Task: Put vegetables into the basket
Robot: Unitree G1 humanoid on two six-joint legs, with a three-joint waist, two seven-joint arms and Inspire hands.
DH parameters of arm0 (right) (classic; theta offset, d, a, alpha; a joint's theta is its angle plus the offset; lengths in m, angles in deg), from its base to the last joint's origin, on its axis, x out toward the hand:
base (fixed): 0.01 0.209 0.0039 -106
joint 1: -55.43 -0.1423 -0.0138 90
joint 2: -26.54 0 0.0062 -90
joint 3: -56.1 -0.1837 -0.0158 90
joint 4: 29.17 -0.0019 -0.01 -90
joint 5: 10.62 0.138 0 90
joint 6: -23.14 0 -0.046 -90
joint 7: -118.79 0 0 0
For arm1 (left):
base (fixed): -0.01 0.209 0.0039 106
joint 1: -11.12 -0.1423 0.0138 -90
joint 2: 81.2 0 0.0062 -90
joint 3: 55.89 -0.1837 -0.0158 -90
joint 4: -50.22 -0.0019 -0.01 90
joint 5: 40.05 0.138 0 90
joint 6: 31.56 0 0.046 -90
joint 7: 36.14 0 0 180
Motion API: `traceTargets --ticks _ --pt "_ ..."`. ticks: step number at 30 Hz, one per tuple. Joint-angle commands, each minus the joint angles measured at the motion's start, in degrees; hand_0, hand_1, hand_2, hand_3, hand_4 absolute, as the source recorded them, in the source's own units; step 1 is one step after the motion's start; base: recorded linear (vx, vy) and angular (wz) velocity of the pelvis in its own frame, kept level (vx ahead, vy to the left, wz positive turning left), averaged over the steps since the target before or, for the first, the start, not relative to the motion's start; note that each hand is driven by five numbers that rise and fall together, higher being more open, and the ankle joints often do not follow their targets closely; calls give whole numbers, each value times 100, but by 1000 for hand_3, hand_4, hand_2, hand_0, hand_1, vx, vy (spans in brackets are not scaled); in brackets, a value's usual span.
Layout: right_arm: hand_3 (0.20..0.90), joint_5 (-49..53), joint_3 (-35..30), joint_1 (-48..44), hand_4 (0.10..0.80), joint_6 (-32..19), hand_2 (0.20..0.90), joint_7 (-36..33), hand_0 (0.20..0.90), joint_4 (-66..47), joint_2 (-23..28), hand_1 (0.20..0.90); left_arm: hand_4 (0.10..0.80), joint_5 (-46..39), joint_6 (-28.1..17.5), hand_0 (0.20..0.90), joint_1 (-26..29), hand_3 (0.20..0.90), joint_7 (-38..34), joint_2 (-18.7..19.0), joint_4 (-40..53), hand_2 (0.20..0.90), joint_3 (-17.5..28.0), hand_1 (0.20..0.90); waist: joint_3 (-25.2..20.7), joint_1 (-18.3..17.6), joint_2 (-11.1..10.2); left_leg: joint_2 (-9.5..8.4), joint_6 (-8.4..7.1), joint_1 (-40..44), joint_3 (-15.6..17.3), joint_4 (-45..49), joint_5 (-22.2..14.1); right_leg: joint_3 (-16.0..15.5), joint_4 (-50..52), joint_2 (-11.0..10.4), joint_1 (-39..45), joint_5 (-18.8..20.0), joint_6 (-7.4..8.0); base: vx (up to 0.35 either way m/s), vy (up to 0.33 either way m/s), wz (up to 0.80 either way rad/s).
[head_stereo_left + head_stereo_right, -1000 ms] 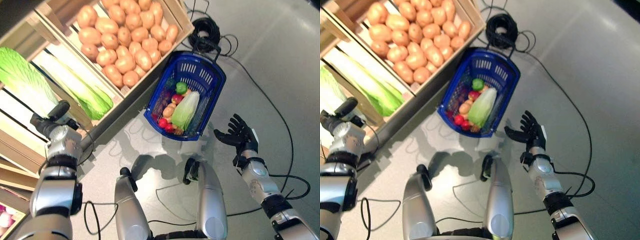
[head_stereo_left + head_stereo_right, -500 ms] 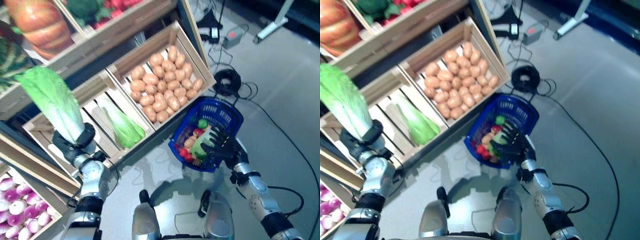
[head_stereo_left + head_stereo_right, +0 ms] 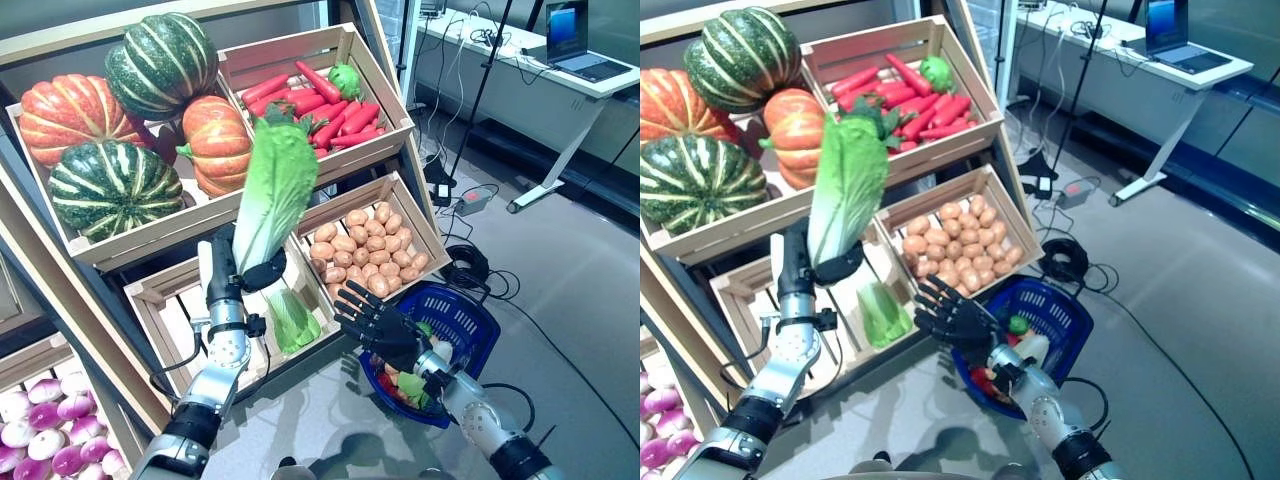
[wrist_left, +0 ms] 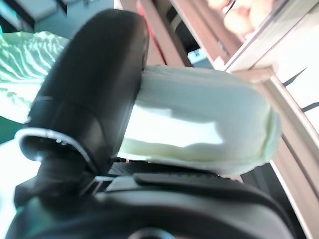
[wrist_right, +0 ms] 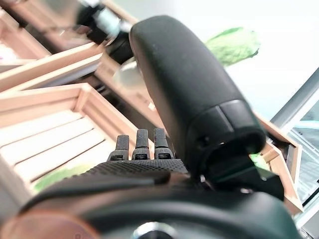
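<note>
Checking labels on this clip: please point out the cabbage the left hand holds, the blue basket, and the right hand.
cabbage (image 3: 272, 190): left eye view, on its green leaves.
blue basket (image 3: 462, 318): left eye view, on the inside of its far wall.
right hand (image 3: 958, 322): right eye view, on its palm.

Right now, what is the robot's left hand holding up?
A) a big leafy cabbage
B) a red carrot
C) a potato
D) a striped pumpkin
A: the left hand is curled round the pale stem end of a big leafy cabbage, held upright in front of the crates; the right hand is spread open and empty above the blue basket.
</note>
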Motion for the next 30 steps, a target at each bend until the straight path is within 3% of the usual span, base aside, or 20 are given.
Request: traceTargets --ticks 1,12,21,30 --pt "900 848 -91 -688 800 -439 900 498 900 -790 -602 900 400 612 -527 300 740 300 105 547 552 300 -227 300 -288 0 -214 -210 112 63 -93 -286 21 -152 -456 -1 344 293 -321 33 -46 1" --pt "900 1806 -294 -892 800 -618 900 710 900 -1320 -927 900 400 1513 -496 300 893 300 290 473 499 300 -924 300 -426 -12 -245 -210 167 164 -184 -326 -109 -99 -547 80 430 279 -310 16 -21 -1" --pt "900 1806 -505 -1051 800 -901 900 698 900 -1633 -871 900 400 2024 -667 300 884 300 421 547 434 300 -1185 300 -473 -10 -259 -188 154 191 -204 -326 -147 -87 -647 108 499 308 -301 0 0 0" --pt "900 1632 -780 -1317 800 -1568 900 371 900 -1787 -827 900 400 2273 -778 300 818 300 408 475 375 300 -1470 300 -518 -12 -278 -177 159 200 -213 -326 -183 -84 -650 113 506 291 -296 0 0 0"
